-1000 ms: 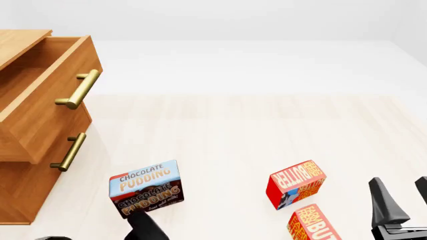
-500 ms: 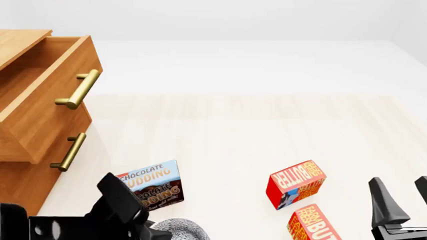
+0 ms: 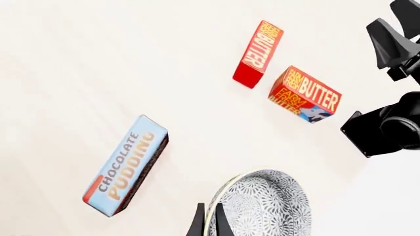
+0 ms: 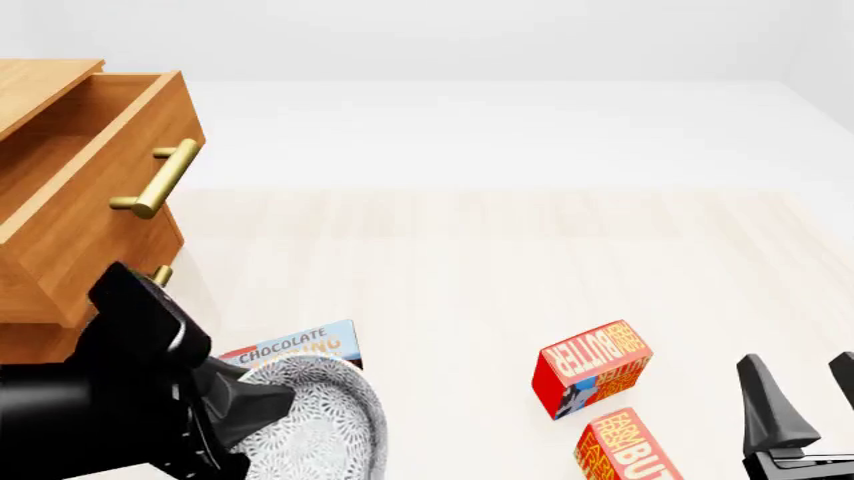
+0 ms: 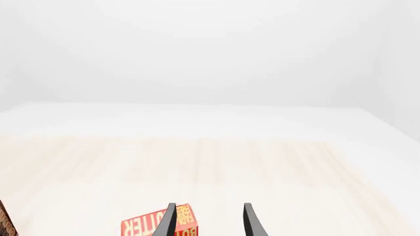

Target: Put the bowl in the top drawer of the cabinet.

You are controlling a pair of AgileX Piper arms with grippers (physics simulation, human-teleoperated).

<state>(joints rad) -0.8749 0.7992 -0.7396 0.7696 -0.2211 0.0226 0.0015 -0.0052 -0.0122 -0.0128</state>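
**Q:** Since half a second back, what's changed? And what do the labels say?

**A:** Left arm has come up and swung toward the cabinet [image 4: 54, 300], lifting the bowl [image 4: 314, 425] off the table [image 4: 467, 270]. Left gripper [image 3: 206, 223] is pinched shut on the bowl's rim, speckled pattern facing the camera in the front view. The bowl now covers the lower part of the pudding box [image 4: 300, 345]; only "CHOCOLATE" reads there. In the left wrist view the whole side reads "CHOCOLATE PUDDING" [image 3: 126, 166].

**Q:** And the red boxes?

**A:** Two butter boxes. The nearer-to-centre one [image 4: 591, 367] says "BUTTER", and the left wrist view adds "FARM FRESH" [image 3: 304, 95]. The second butter box [image 4: 627, 447] is cut off by the frame's lower edge.

**Q:** Room to move?

**A:** Top drawer [image 4: 94, 190] is pulled out and open, brass handle [image 4: 158, 178] facing the table. The bowl sits below and in front of it, not inside. Middle and far table is open wood. Right gripper [image 5: 208, 221] hangs near the right edge, fingers spread apart, holding nothing, off to the right of the butter.
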